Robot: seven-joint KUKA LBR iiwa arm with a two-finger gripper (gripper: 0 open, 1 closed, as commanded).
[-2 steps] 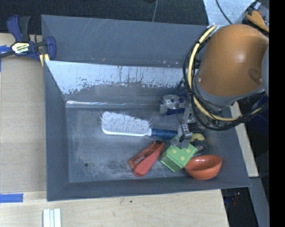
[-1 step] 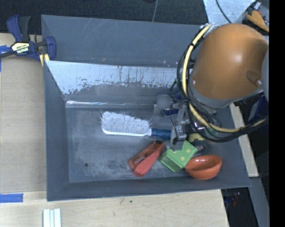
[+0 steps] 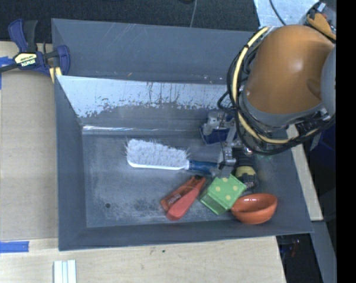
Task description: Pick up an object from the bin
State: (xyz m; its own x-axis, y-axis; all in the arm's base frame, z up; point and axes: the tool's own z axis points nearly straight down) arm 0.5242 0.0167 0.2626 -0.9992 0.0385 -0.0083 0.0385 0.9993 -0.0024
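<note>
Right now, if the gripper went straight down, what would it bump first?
Most likely the blue handle of the white brush, whose end lies right under the gripper. The green block sits just past it toward the front. Depth is hard to judge from above, so I'm not certain.

White-bristled, blue-handled brush (image 3: 157, 155) flat across the bin (image 3: 101, 175) floor

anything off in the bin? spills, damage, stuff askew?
Nothing spilled or visibly broken. The orange bowl looks tipped in the near right corner, and the green block sits askew beside it. The brush lies flat mid-bin, and the gripper is at its blue handle end.
</note>
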